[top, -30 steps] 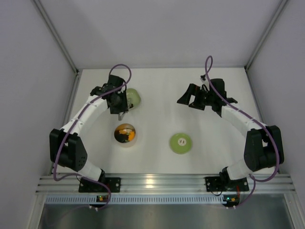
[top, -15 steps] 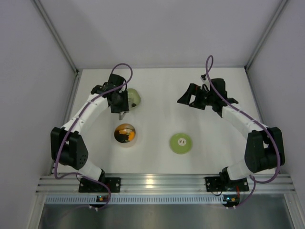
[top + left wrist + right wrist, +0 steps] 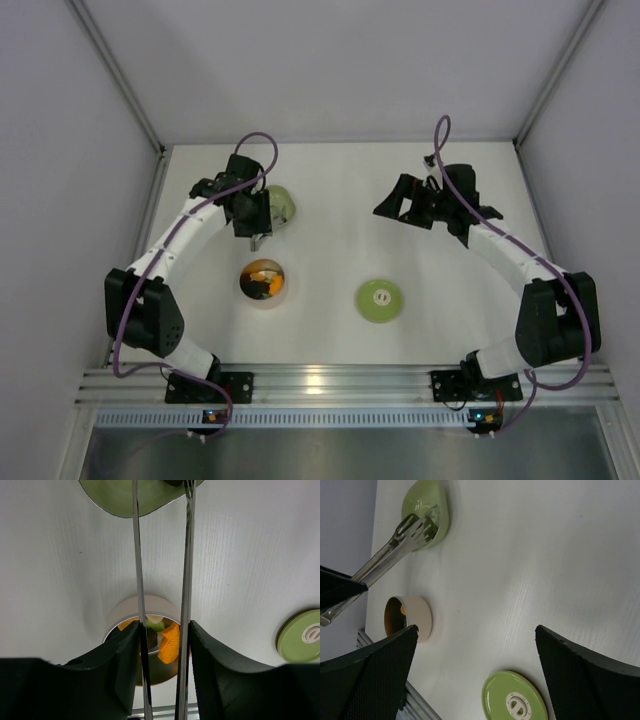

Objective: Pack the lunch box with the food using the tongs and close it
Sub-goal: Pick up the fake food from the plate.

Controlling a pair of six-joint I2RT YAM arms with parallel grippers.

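Note:
The lunch box (image 3: 263,282) stands left of centre, uncovered, with orange, dark and yellow-green food (image 3: 169,642) inside. Its flat green lid (image 3: 379,300) lies on the table to the right of it. My left gripper (image 3: 252,222) hovers behind the lunch box, shut on the tongs (image 3: 138,575). Their two thin arms run between my fingers (image 3: 120,660) toward the pale green dish (image 3: 131,495). In the right wrist view the tongs (image 3: 395,550) have their tips over the dish (image 3: 426,507). My right gripper (image 3: 405,200) hangs open and holds nothing, far behind the lid (image 3: 515,700).
White walls enclose the table on the left, back and right. An aluminium rail (image 3: 320,385) with both arm bases runs along the near edge. The lunch box (image 3: 410,617) sits close to that rail's side of the table.
The left gripper with the tongs has stayed practically in place, near the dish. The right arm has barely shifted.

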